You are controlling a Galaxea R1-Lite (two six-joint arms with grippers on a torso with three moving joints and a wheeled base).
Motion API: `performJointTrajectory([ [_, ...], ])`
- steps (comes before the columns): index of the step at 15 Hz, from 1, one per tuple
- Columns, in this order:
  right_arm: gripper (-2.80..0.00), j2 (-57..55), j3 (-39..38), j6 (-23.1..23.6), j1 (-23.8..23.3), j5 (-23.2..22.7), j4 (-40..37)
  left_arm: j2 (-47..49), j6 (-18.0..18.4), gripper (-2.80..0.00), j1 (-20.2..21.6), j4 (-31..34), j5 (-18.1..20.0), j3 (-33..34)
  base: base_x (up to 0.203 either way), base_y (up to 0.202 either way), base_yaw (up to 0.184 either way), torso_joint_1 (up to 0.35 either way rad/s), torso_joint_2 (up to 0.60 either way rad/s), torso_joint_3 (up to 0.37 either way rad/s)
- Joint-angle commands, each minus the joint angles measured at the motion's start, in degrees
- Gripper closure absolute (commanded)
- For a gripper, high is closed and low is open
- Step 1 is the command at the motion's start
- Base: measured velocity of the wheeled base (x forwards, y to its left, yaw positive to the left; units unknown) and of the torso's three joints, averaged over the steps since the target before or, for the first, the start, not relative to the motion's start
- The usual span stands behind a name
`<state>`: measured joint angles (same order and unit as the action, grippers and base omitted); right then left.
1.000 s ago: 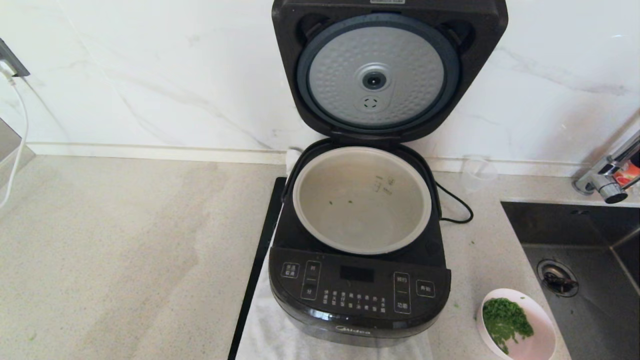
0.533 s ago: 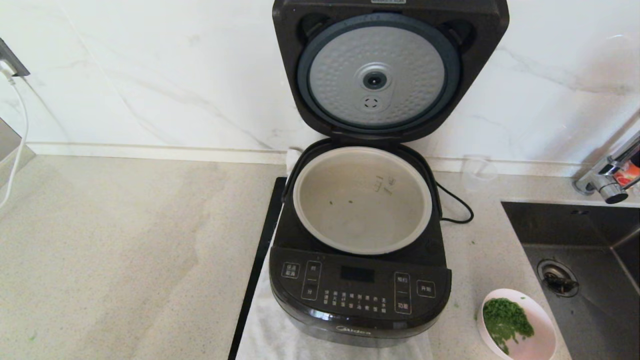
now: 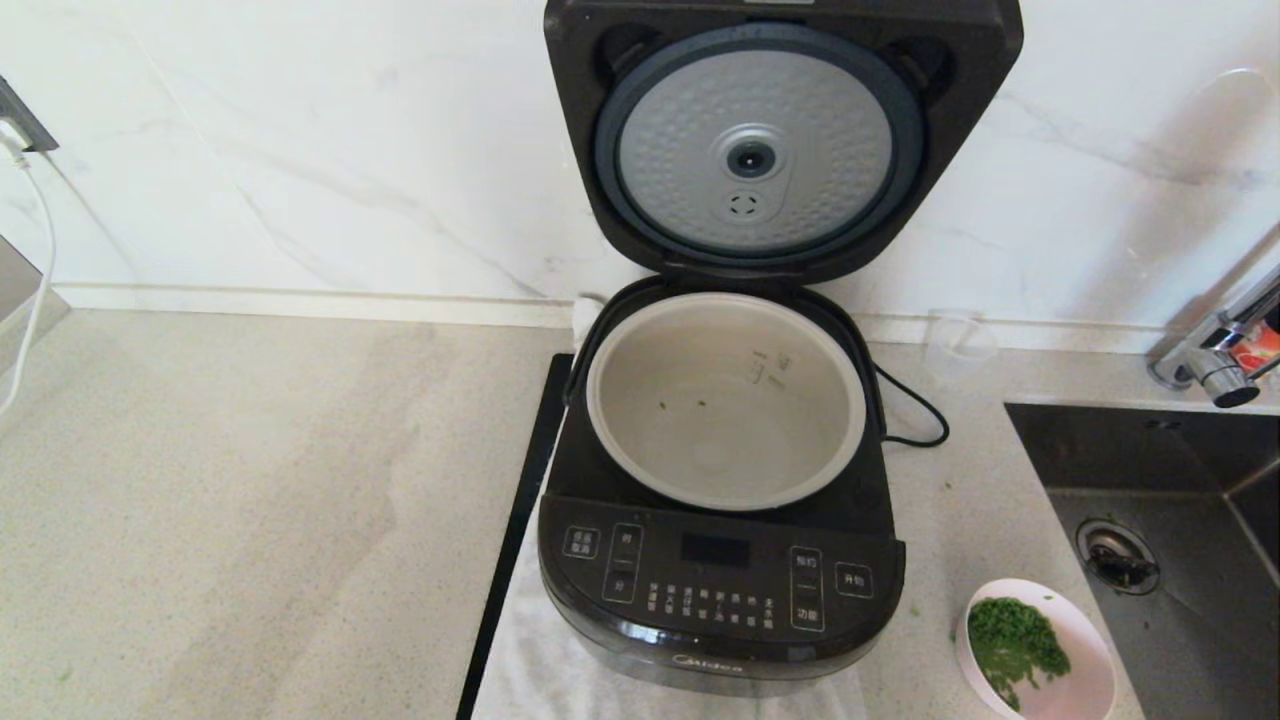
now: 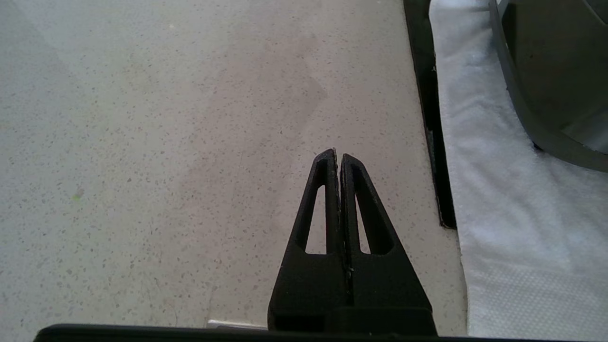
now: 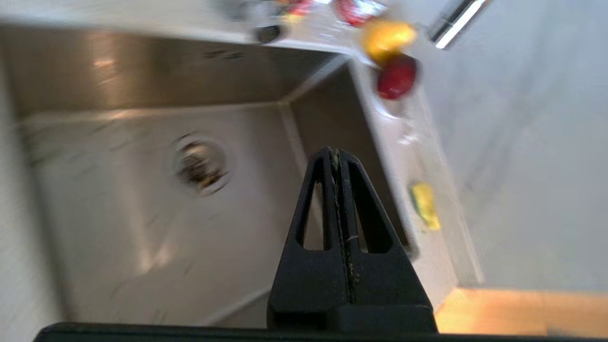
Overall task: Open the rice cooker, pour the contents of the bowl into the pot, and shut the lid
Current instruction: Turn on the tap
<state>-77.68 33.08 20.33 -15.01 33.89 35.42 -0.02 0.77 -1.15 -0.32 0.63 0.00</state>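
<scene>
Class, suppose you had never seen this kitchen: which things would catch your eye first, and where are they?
The black rice cooker stands mid-counter, its lid swung up against the marble wall, showing a dimpled silver disc. Below it the beige pot lies open, holding only two green specks. Front right, beside the sink, a pink bowl holds chopped greens.

A steel sink (image 3: 1150, 470) with a drain (image 3: 1117, 560), a tap (image 3: 1225, 360), a clear cup (image 3: 955, 340).
</scene>
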Motion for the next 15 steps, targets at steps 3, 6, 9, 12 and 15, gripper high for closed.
performJointTrajectory([
  [3,0.00,-18.1,3.8,-1.5,-8.1,1.5,10.9,-0.1,0.0,0.00,0.0,0.0,0.0,0.1,0.000,0.000,0.000,0.000,0.00,0.000],
  [6,0.00,-24.3,6.5,-1.6,-10.8,1.5,18.0,-0.1,0.0,0.00,0.0,0.0,0.0,0.1,0.000,0.000,0.000,0.000,0.00,0.000],
  [9,0.00,-27.1,10.1,-1.5,-11.5,1.6,21.9,-0.1,0.0,0.00,0.0,0.0,0.0,0.1,0.000,0.000,0.000,0.000,0.00,0.000],
  [12,0.00,-29.8,13.4,-1.8,-11.6,1.6,22.1,-0.1,0.0,0.00,0.0,0.0,0.0,0.1,0.000,0.000,0.000,0.000,0.00,0.000],
  [15,0.00,-32.6,16.9,-2.1,-11.6,1.6,22.2,-0.1,0.0,0.00,0.0,0.0,0.0,0.1,0.000,0.000,0.000,0.000,0.00,0.000],
])
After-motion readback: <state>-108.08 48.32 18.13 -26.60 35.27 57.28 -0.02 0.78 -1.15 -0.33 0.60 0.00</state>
